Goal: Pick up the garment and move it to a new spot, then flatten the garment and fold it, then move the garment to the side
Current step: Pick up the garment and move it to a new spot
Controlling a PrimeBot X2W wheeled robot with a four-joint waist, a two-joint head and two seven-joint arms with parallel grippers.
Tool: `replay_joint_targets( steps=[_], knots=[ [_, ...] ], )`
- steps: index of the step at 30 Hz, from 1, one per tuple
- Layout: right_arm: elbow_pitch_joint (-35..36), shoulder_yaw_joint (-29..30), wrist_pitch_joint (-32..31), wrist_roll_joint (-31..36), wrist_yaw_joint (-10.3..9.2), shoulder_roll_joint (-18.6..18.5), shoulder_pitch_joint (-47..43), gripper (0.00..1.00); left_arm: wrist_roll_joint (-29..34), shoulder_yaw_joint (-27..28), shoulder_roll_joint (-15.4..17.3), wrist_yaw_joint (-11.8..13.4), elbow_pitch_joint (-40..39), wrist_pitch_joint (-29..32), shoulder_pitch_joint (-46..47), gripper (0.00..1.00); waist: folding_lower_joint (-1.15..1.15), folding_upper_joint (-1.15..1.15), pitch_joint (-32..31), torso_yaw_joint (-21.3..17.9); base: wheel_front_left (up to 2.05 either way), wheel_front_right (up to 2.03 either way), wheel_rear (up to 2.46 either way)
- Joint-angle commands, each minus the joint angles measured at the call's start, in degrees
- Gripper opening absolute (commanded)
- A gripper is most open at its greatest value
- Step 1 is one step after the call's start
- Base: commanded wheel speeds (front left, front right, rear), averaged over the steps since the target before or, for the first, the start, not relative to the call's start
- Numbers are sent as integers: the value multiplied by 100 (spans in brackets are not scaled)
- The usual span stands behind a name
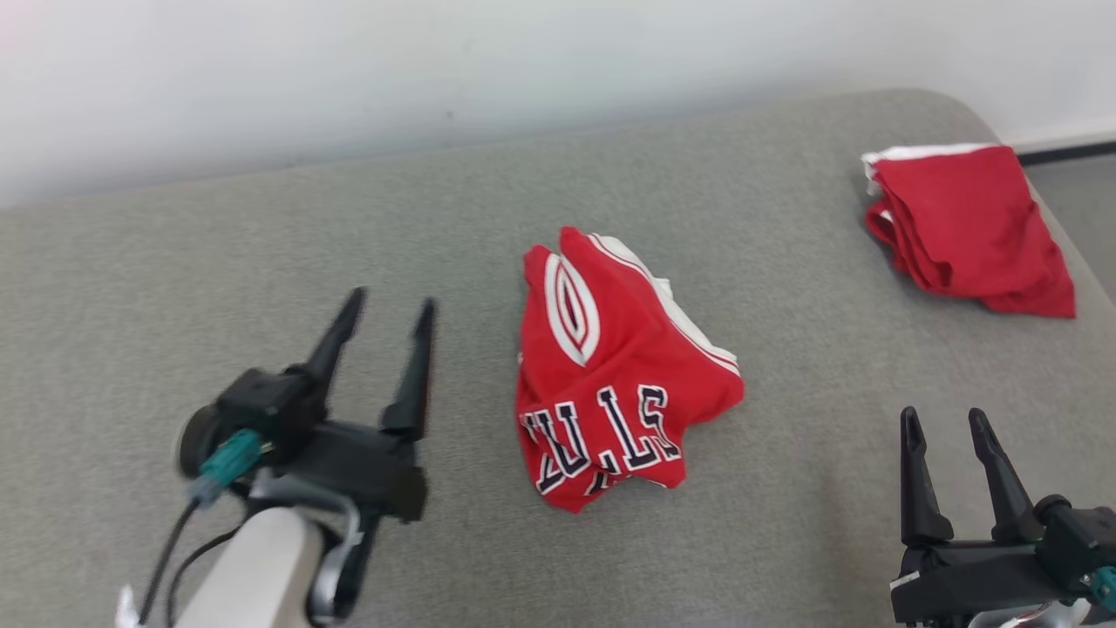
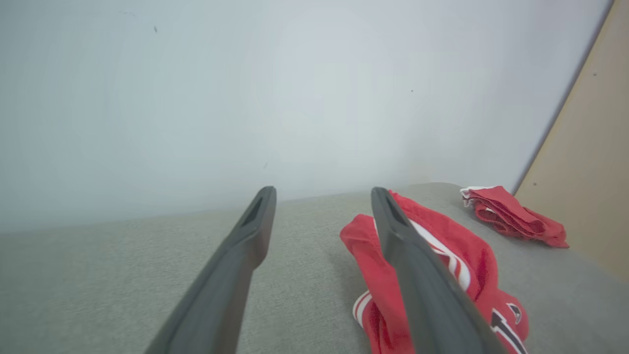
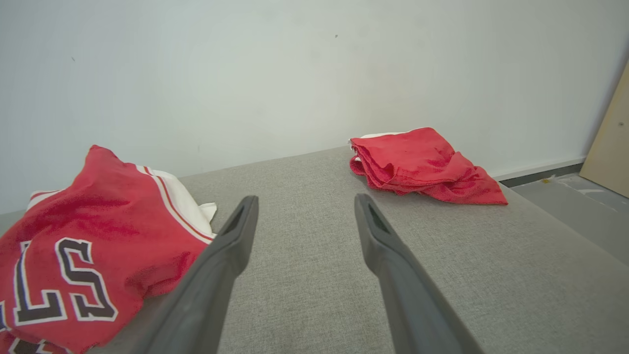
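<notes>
While the crumpled red jersey (image 1: pixel 610 375) lies in a heap on the grey upholstered surface (image 1: pixel 218 288), it sits between the two grippers, just off the right side of the left gripper (image 1: pixel 391 301) and further off the left side of the right gripper (image 1: pixel 943 416). The left gripper's two dark fingers are spread apart and grip nothing. In the left wrist view they point toward the white wall (image 2: pixel 196 98), and the jersey (image 2: pixel 484 255) shows behind and beside the right-hand finger; whether cloth and finger touch cannot be told there. The right gripper's fingers are spread apart too, with bare grey fabric between them. In the right wrist view (image 3: pixel 304 199) the jersey (image 3: pixel 88 216) lies to the left of the fingers, its dark, white-edged letters facing up and a white-trimmed edge turned toward the wall. A second red garment (image 1: pixel 968 227), loosely folded with a white edge showing, rests well ahead of the right gripper and to its right, near the surface's rounded far corner.
</notes>
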State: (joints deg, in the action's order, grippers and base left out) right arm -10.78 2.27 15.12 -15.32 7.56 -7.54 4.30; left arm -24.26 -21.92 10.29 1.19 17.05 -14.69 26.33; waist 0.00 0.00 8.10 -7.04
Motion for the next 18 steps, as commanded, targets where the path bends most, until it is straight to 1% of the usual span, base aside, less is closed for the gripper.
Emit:
replay_joint_targets(
  steps=[1,4,9,15,17,18],
  knots=[
    [0,-17,1,14,-16,-37,-70,100,48,83,88,39,-52,-31,-150,100,0,0,-289,318,0,0,0],
    [-22,-66,0,16,-16,-69,-121,100,101,362,295,124,-253,-48,-478,100,0,0,-394,478,0,0,0],
    [-25,-148,0,13,-16,-109,-192,100,147,969,460,236,-762,-46,-1189,100,0,0,-531,695,0,0,0],
    [-1,-256,0,-24,-16,-137,-230,100,296,1508,426,146,-1166,-47,-1990,100,0,0,-606,872,0,0,0],
    [-9,-290,0,-44,-16,-147,-241,100,363,1626,358,123,-1248,-47,-2211,100,0,0,-622,898,0,0,0],
    [-17,-299,0,-53,-16,-153,-252,100,399,1686,334,71,-1289,-48,-2301,100,0,0,-631,906,0,0,0]
  ],
)
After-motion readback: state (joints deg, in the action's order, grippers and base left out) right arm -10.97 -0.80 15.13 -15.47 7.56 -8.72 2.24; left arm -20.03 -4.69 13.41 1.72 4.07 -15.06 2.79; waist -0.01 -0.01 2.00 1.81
